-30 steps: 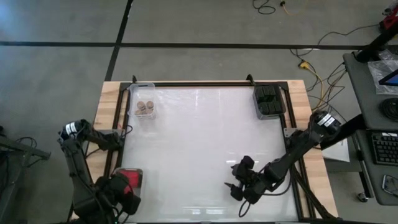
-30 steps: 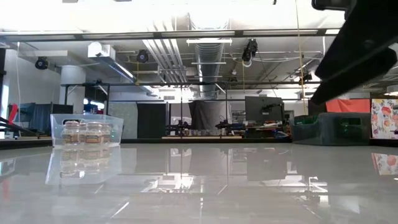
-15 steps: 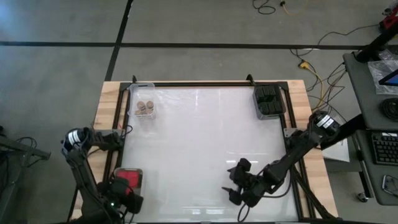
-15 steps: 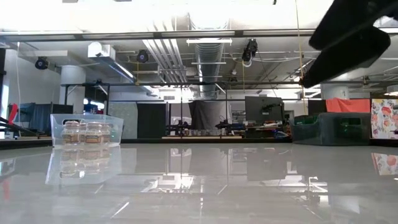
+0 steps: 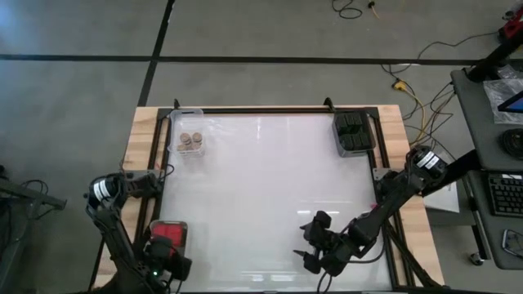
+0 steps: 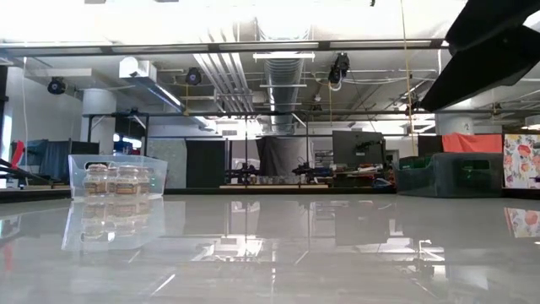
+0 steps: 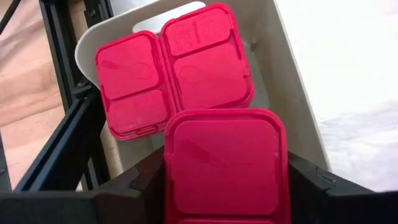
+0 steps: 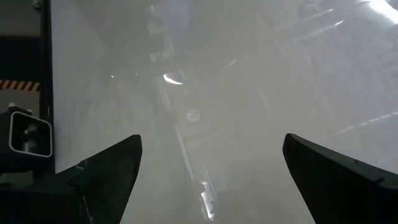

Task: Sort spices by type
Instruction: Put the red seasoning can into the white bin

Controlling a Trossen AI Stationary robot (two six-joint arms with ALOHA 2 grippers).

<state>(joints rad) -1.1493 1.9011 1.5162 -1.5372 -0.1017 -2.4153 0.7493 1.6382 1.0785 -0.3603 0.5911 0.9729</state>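
Three kinds of spice containers, each lot in its own place. Round tan-topped jars (image 5: 189, 142) stand in a clear tray (image 5: 175, 122) at upper left of the high view. Black boxy containers (image 5: 354, 131) fill a tray at upper right. Red square-topped containers (image 7: 174, 67) lie in a tray (image 7: 283, 74) at lower left; two show there in the left wrist view. Left gripper (image 7: 224, 180) sits above that tray, fingers clamped on a further red container (image 7: 225, 165). Right gripper (image 5: 310, 247), lower centre, jaws spread wide and apparently empty, hangs over the white table (image 5: 270, 188).
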